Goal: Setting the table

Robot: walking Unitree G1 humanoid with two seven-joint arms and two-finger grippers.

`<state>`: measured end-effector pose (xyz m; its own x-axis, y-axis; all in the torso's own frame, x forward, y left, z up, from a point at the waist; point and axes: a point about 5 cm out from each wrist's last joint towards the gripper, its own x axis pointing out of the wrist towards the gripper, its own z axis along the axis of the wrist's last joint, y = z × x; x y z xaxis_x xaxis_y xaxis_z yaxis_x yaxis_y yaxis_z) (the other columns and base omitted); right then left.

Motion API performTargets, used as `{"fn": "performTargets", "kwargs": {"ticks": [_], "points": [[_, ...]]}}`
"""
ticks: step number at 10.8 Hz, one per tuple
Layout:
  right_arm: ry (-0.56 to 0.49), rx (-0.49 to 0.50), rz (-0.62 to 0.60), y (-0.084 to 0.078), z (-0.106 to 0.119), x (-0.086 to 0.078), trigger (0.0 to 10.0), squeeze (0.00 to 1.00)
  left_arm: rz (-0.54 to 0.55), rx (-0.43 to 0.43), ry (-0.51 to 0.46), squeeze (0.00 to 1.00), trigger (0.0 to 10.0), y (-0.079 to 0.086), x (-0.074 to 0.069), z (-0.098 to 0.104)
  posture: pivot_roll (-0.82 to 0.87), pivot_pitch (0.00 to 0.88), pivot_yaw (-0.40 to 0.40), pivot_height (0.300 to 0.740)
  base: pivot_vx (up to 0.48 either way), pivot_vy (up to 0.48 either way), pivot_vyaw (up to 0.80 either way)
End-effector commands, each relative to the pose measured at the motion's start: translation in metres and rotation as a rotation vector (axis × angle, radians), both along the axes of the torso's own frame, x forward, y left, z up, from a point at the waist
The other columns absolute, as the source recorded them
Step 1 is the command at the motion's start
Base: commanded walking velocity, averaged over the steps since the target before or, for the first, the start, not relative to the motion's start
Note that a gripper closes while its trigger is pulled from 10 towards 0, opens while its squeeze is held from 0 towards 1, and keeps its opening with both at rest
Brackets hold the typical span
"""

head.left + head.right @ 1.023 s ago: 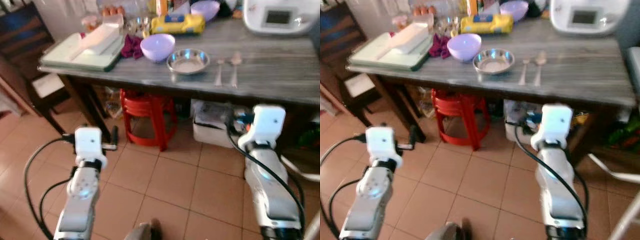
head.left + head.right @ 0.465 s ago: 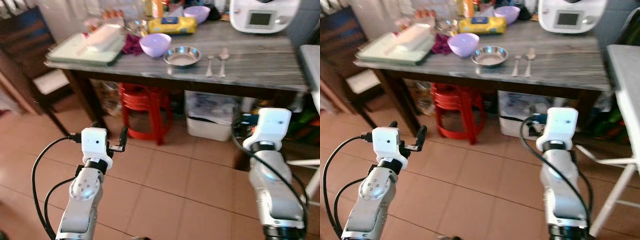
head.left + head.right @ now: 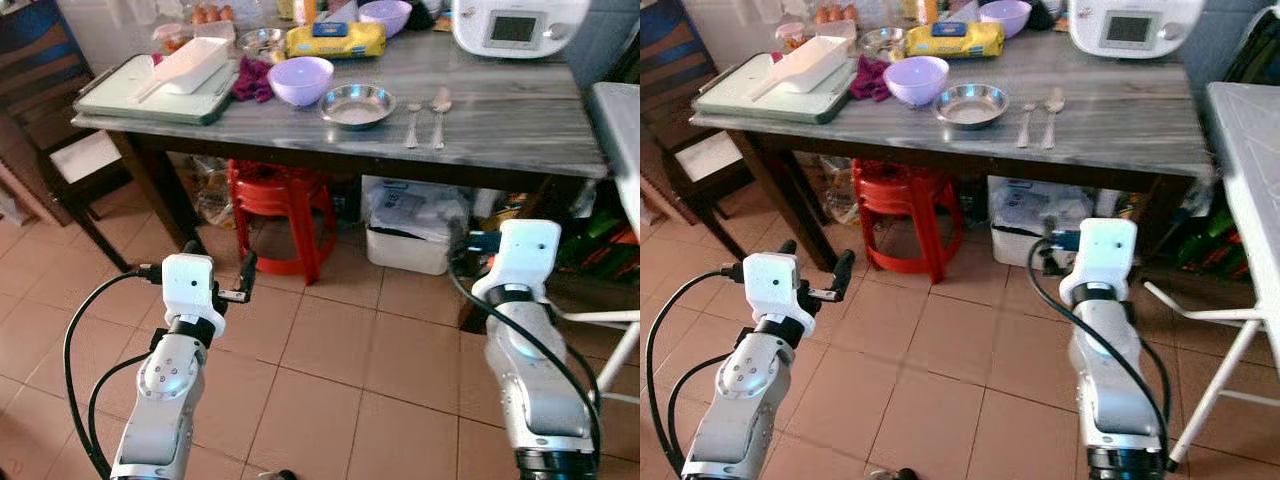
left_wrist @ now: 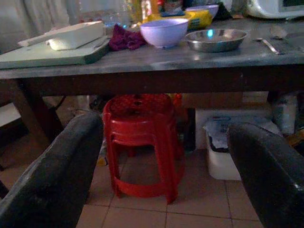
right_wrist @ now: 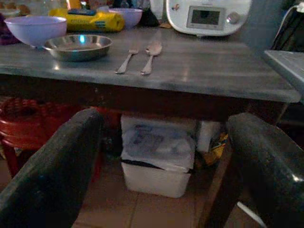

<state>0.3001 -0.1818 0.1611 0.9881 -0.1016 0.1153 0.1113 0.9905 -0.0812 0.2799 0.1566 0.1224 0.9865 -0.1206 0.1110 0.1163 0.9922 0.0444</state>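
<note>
A steel plate (image 3: 357, 104) is sitting on the grey desk (image 3: 520, 130), with a lilac bowl (image 3: 302, 79) just beside it on the robot's left and a fork (image 3: 413, 108) and spoon (image 3: 439, 103) lying side by side on its right. Behind them a yellow packet (image 3: 335, 39) is lying near a second lilac bowl (image 3: 385, 15) and a white appliance (image 3: 512, 24) with a small screen; its writing is too blurred to read. A pale tray (image 3: 152, 92) is resting at the desk's left end. A red stool (image 3: 279, 215) is standing underneath. The left claw (image 3: 219, 268) and right claw (image 5: 161, 156) are hanging low before the desk, both spread wide and holding nothing.
</note>
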Motion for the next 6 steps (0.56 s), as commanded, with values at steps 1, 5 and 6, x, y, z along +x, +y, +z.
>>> {"fn": "performTargets", "kwargs": {"ticks": [1, 5, 6], "points": [[0.003, 0.014, 0.001, -0.0011, 0.0001, -0.0006, 10.0, 0.0, -0.007, -0.002, -0.002, 0.0, 10.0, -0.0002, -0.0004, -0.0005, -0.05, 0.142, 0.088, 0.74, 0.0, -0.368, 0.0], [0.005, 0.003, 0.012, -0.0011, -0.0003, -0.0005, 10.0, 0.0, -0.009, -0.007, -0.003, 0.0, 10.0, -0.0011, 0.0003, -0.0006, -0.05, 0.142, 0.084, 0.74, 0.0, -0.48, 0.0], [0.005, 0.003, 0.012, -0.0012, -0.0004, -0.0004, 10.0, 0.0, -0.009, -0.007, -0.003, 0.0, 10.0, -0.0012, 0.0003, -0.0006, -0.05, 0.142, 0.084, 0.74, 0.0, -0.48, 0.0]]}}
